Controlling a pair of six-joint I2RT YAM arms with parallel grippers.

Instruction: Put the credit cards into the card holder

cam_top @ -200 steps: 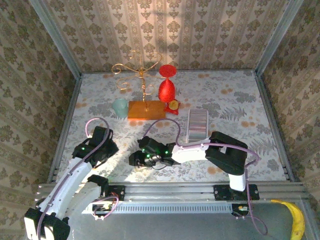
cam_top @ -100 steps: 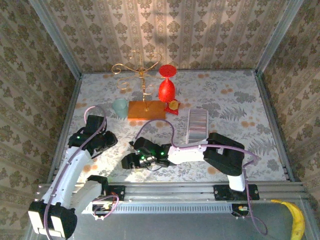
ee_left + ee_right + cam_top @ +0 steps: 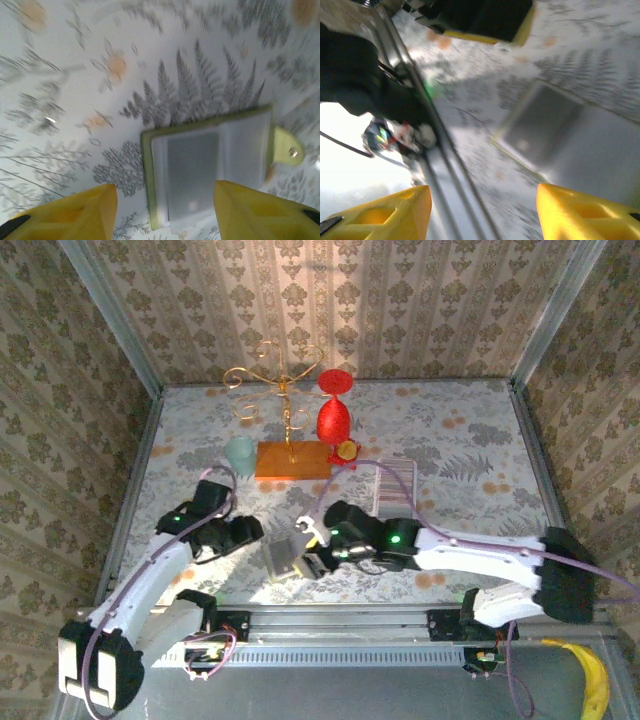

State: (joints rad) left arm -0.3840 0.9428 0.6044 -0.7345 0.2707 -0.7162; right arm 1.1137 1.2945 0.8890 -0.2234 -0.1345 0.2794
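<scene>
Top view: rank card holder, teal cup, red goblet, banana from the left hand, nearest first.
1. card holder, just right of the left hand
2. teal cup, behind it
3. red goblet, back centre
4. banana, near right corner

"How many grippers?"

"Two: the left gripper (image 3: 164, 209) and the right gripper (image 3: 481, 212), each with two yellow fingers (image 3: 75, 210)."

"Card holders?"

"One card holder (image 3: 148, 165), on the table just ahead of the left gripper. It shows two clear pockets and one tab."

"Cards?"

"One grey card (image 3: 192, 170) for certain, in a pocket. Well beyond the right gripper there's one pale striped block (image 3: 397, 495); I cannot tell how many pieces make it up."

"Anything else?"

"Far ahead of both grippers: one red goblet (image 3: 334, 412), one gold wire stand (image 3: 288, 400), one pale green cup (image 3: 240, 453). Behind the right gripper, one banana (image 3: 596, 685)."
</scene>
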